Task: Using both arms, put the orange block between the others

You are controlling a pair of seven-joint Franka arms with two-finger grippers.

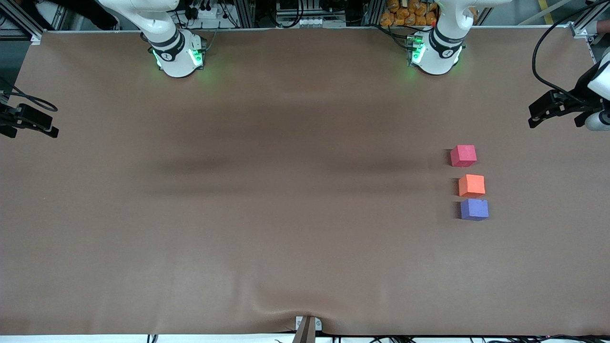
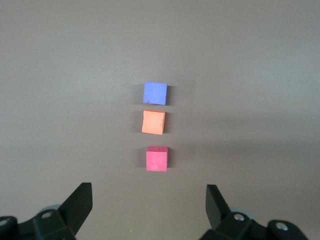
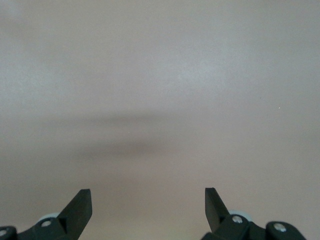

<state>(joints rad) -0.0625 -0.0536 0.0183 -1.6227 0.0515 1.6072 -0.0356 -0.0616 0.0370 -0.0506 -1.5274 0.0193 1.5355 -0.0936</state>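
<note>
Three small foam cubes lie in a line toward the left arm's end of the table. The orange block (image 1: 472, 186) (image 2: 153, 122) sits in the middle. The pink-red cube (image 1: 463, 156) (image 2: 156, 159) lies farther from the front camera, a small gap away. Nearer the front camera, the purple-blue cube (image 1: 474, 209) (image 2: 155, 93) lies almost against the orange block. My left gripper (image 2: 148, 189) hangs open and empty high above the table, short of the pink-red cube. My right gripper (image 3: 147, 192) is open and empty over bare table. Both grippers show in the front view.
The brown table cover (image 1: 286, 190) has a wrinkle at its front edge (image 1: 286, 312). My right gripper (image 1: 28, 121) juts in at the right arm's end and my left gripper (image 1: 555, 107) with cables at the left arm's end. Both arm bases (image 1: 178, 55) (image 1: 433, 52) glow green.
</note>
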